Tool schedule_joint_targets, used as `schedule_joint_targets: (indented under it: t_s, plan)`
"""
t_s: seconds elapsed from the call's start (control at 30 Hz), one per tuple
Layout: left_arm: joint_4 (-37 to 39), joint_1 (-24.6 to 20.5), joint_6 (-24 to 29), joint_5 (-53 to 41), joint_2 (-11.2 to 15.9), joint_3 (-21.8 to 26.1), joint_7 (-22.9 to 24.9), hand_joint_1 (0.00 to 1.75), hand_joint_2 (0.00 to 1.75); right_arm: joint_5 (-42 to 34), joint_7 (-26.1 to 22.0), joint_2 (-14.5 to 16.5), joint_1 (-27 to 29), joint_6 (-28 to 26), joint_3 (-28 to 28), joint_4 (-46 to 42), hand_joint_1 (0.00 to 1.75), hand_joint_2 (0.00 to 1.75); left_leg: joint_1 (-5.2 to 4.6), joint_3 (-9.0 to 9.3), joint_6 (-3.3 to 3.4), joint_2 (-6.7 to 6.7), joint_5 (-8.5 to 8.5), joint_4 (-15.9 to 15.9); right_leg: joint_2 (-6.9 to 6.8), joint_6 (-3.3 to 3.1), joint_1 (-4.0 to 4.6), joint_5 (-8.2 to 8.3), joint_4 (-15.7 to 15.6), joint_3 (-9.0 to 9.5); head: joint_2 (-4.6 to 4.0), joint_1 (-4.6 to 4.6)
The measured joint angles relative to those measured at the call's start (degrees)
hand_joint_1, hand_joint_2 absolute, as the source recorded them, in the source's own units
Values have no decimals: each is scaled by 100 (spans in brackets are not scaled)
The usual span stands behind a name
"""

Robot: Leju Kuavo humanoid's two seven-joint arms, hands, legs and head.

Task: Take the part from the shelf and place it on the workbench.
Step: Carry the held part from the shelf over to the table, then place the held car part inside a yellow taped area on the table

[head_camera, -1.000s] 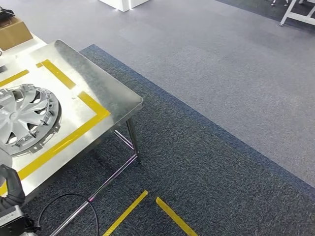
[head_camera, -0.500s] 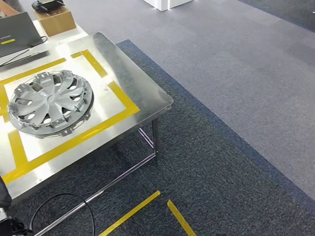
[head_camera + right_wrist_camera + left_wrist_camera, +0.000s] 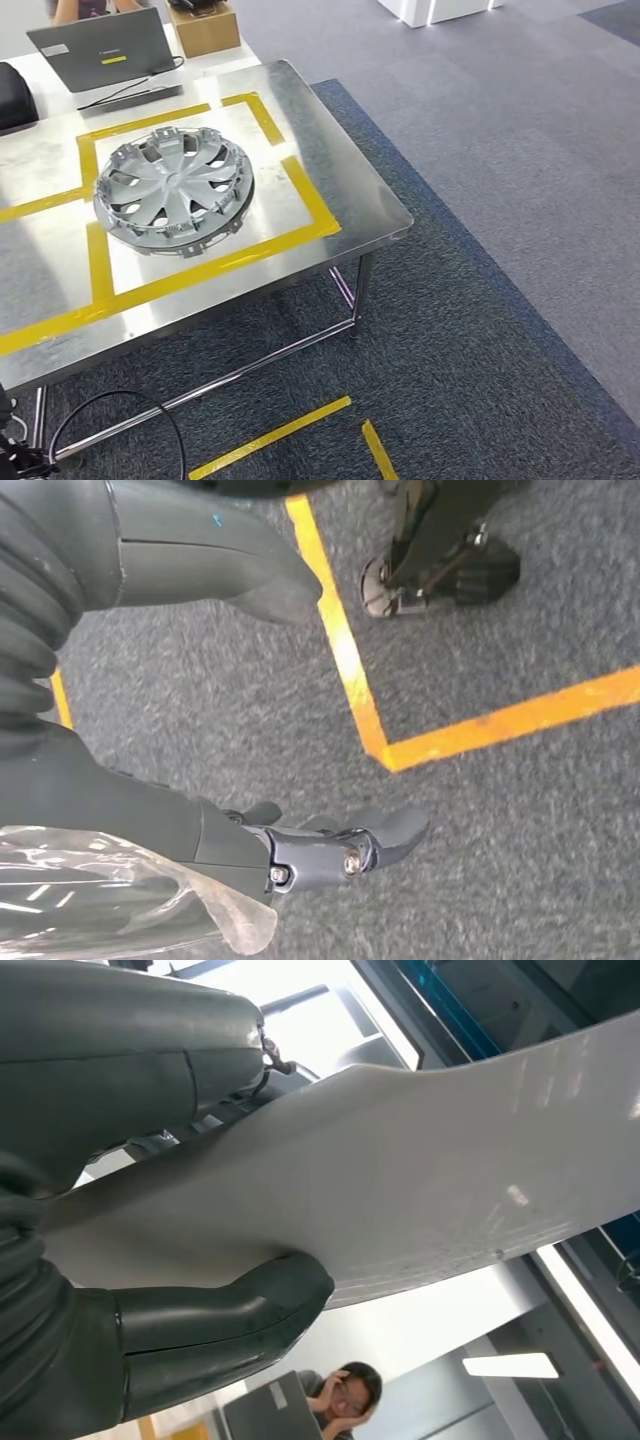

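**— Head view, then: where's the part?**

— In the left robot hand, not yet on the table (image 3: 355,190). The silver wheel cover (image 3: 173,190) sits in the upper left of the frame. It lies flat with its spokes up, inside the yellow tape frame (image 3: 219,262). Behind it, at the top edge, there's a laptop (image 3: 102,50).

**— So is anything holding the cover?**

— No, nothing touches it. The left robot hand (image 3: 151,1335) is seen from its own wrist camera, with thumb and finger spread and a broad pale grey surface running between them. That surface is the part, not the table's edge or underside. The hand is holding it.

**— And the other one?**

— The right robot hand (image 3: 113,800) is released, with its fingers apart over dark carpet and orange floor tape (image 3: 340,650). It holds nothing.

**— Which arm is closer to the cover?**

— The left, I'd say, since the cover sits on the left side of the frame and well up from the bottom edge. The cover is round, so no long axis matters, and any reach would go forward and up the frame across the table's near edge. To me the placing isn't finished, and what's left is for the left arm to bring the part to the table and set it down.
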Motion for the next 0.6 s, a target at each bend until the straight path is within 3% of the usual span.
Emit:
schedule_joint_targets:
  t_s: [0.03,0.07,0.13,0.2,0.23,0.27,0.3,0.37,0.43,0.47,0.53,0.6]
  plan:
    - [-22,10,1,-11,-2,-1,0,175,175,-9,-12,4,-2,1,-1,-1,0,175,-3,-16,-35,59,-15,23,-71,-29,-5,10,-20,14,0,-6]
    - [-45,9,2,-29,-2,-3,0,175,175,-16,-23,9,-1,2,-2,-2,0,175,-11,-64,-66,200,-90,131,-156,-63,-15,15,-44,34,0,-25]
    - [-78,-2,3,-67,-3,-21,-1,175,175,-24,-38,12,10,8,-3,-4,0,175,-20,-309,-120,572,-406,678,-340,-117,-19,5,-68,69,0,-58]
    - [-84,-2,1,-86,-5,-41,0,175,175,-28,-42,12,27,14,-4,-4,0,175,2,-652,-165,704,-725,1408,-530,-143,-8,-23,-65,84,0,-70]
    - [-86,7,0,-89,-7,-44,0,175,175,-31,-42,12,30,17,-4,-4,0,175,11,-738,-179,719,-753,1594,-622,-144,-6,-36,-63,92,0,-71]
    - [-90,17,-1,-88,-7,-45,0,175,175,-34,-42,12,30,23,-5,-4,0,175,15,-709,-184,735,-663,1551,-704,-137,-4,-50,-62,106,0,-72]
    - [-97,25,-1,-83,-7,-44,0,175,175,-36,-42,13,27,30,-5,-4,0,175,15,-565,-179,773,-482,1283,-779,-127,-3,-68,-62,130,0,-72]
    - [-121,31,-1,-66,-7,-47,0,175,175,-38,-42,17,21,42,-5,-4,0,175,-25,-138,-125,1029,-128,474,-908,-90,15,-111,-59,191,0,-72]
    - [-146,29,-2,-50,-7,-50,0,175,175,-38,-43,22,15,53,-5,-4,0,175,-78,74,-47,1227,-28,35,-1016,-38,44,-147,-53,228,0,-65]
    - [-156,34,-2,-44,-7,-51,0,175,175,-39,-44,23,10,58,-5,-4,0,175,-101,72,-13,1225,-53,6,-1075,-8,52,-158,-57,241,0,-63]
    - [-182,50,-2,-31,-7,-50,0,175,175,-38,-44,25,-6,67,-7,-4,0,175,-87,63,55,1084,-30,-24,-1141,58,44,-193,-62,270,0,-64]
    - [-211,48,-1,-7,-10,-55,0,175,175,-37,-46,25,-18,75,-8,-4,0,175,-48,81,123,953,4,-72,-892,114,27,-386,198,164,0,-39]
